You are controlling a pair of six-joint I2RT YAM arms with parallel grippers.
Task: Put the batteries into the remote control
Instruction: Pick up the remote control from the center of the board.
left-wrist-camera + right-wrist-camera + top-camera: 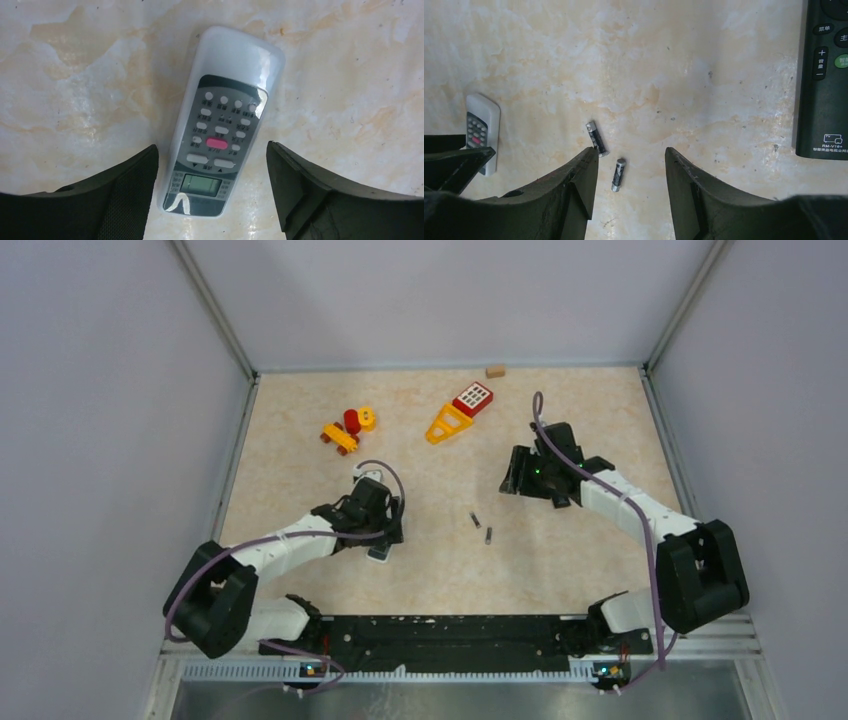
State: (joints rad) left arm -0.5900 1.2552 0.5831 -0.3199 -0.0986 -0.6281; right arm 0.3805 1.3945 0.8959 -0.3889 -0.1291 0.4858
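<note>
The left claw (211, 146) stands apart astride the white remote (220, 125), which lies face up on the bench (75, 75), while the right claw (631, 150), also apart and empty, hangs over two batteries (618, 175) lying loose near the black remote (824, 85).

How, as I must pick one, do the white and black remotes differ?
The white remote has a grey keypad and display; the black remote shows dark keys, no display. The white remote lies between the jaws of the left gripper; the black remote lies outside the right gripper. Both lie buttons up.
</note>
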